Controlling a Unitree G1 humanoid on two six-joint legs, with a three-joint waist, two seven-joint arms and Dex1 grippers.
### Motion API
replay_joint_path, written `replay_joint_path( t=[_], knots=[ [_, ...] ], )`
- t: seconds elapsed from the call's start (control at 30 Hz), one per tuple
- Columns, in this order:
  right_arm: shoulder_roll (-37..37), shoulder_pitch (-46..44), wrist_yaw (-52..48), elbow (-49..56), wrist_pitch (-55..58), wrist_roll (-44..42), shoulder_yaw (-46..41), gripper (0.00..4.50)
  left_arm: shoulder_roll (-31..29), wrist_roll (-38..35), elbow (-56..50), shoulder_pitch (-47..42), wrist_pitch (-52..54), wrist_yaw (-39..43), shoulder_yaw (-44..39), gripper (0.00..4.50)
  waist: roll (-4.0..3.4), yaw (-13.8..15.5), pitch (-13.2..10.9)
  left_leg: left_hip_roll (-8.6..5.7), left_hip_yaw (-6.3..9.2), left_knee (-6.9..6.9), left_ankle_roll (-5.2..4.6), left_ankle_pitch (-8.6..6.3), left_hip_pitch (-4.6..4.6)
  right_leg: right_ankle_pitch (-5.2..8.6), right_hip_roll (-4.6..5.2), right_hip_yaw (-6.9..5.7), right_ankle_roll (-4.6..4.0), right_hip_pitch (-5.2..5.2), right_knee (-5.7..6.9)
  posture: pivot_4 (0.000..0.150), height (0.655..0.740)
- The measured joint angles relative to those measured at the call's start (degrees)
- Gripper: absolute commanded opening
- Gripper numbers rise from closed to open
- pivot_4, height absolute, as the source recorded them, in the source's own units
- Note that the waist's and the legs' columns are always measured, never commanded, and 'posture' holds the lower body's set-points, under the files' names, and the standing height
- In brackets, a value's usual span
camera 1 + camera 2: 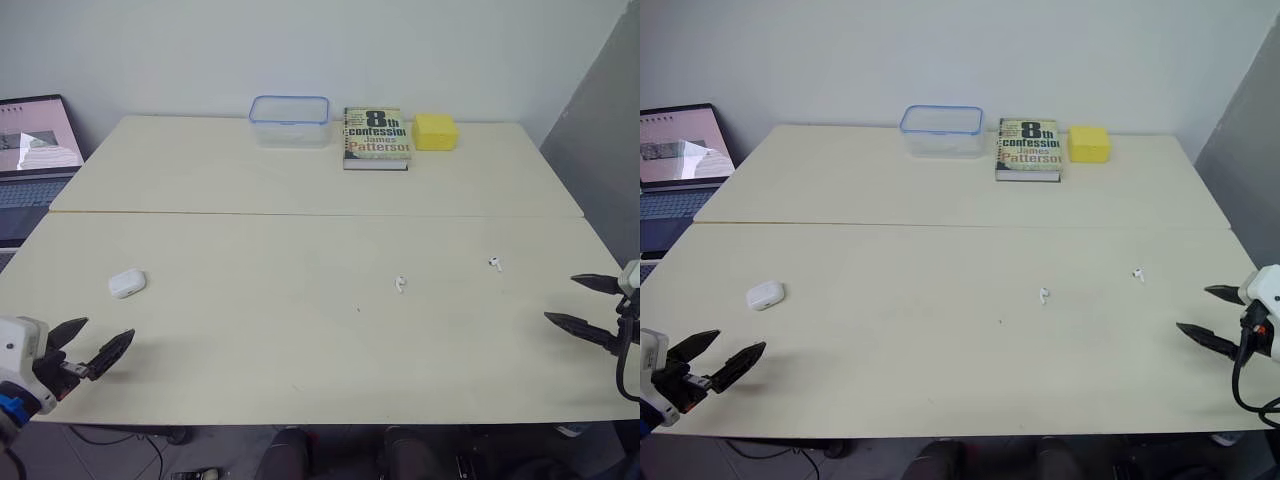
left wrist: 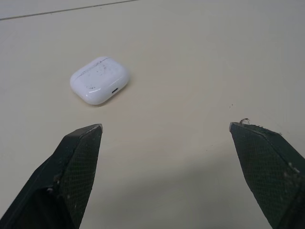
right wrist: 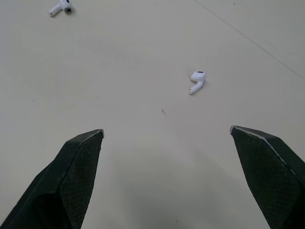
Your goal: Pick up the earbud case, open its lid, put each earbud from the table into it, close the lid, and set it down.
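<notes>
Left pincer (image 1: 108, 330) is spread wide open with nothing in it, sitting over the bench (image 1: 300, 340) by the front-left corner. Its fingers (image 2: 76, 167) are black wedges that taper to points, with a fine cross-hatch grip pattern on the faces. Right pincer (image 1: 561, 298) is the same deal: gaping, empty, touching nothing. It's at the right edge of the bench with its tips aimed in toward the middle.

Earbud case (image 1: 127, 283) lies close to the left edge, a bit further back than the left pincer and clear of it. It's a small glossy white plastic pebble with rounded corners and the lid shut. You can see a thin seam line across it and a little dark slot on one side. The top looks a bit speckled.

Centre earbud (image 1: 400, 283) lies slightly right of the bench's middle. Right-hand earbud (image 1: 494, 264) is nearer the right edge, closer to the right pincer. Both are glossy white with short stems, lying on their sides, well apart from each other and far from the case.

Bench top is pale cream, matte and smooth, with a seam running side to side. Along the back edge there's a clear plastic box (image 1: 289, 120) with a blue rim, a book (image 1: 376, 138) lying flat, and a yellow block (image 1: 435, 131) just beside the book.
</notes>
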State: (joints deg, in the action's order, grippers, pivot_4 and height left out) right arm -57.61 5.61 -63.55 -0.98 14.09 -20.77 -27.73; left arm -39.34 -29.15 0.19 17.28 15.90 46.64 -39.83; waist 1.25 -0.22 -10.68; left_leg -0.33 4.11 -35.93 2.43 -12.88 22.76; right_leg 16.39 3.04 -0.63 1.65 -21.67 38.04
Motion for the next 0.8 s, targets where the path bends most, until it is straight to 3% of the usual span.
replay_joint_path(
  t=[0.23, 0.37, 0.53, 0.8],
  knots=[
    [0.32, -3.04, 0.14, 2.32, 0.60, -0.56, 3.19, 4.46, 8.12, -0.20, -4.34, -1.91, 2.17, -12.93, -1.25, 4.50, 0.00, -0.02, 0.00, 0.01, 0.04, -0.06, 0.00, 0.00, -0.09, -0.04, 0.00, 0.02, 0.02, 0.10, 0.05, 0.150, 0.7391],
    [0.32, -10.55, 0.92, 8.31, 4.86, -3.07, 7.43, 4.46, 10.80, 0.56, -6.62, -5.33, 6.85, -24.27, -0.99, 4.50, 0.00, -0.03, 0.01, 0.01, 0.12, -0.05, 0.00, 0.00, -0.29, -0.05, -0.02, 0.01, 0.05, 0.29, 0.03, 0.150, 0.7391],
    [0.27, -21.60, 2.71, 15.08, 15.18, -6.70, 15.19, 4.46, 11.57, 2.26, -7.09, -11.12, 12.04, -32.63, 1.78, 4.50, 0.02, 0.11, 0.01, -0.05, 0.20, -0.09, 0.01, 0.00, -0.10, -0.14, -0.07, -0.03, 0.00, 0.22, 0.01, 0.150, 0.7391],
    [3.53, -33.57, 3.40, 19.46, 24.47, -10.17, 25.09, 4.46, 11.93, 3.24, -0.76, -19.91, 16.82, -37.37, 5.84, 4.50, 0.02, 0.15, 0.01, -0.09, 0.19, -0.12, 0.01, 0.00, -0.01, -0.29, -0.27, -0.11, -0.05, 0.14, -0.01, 0.150, 0.7391]
  ],
)
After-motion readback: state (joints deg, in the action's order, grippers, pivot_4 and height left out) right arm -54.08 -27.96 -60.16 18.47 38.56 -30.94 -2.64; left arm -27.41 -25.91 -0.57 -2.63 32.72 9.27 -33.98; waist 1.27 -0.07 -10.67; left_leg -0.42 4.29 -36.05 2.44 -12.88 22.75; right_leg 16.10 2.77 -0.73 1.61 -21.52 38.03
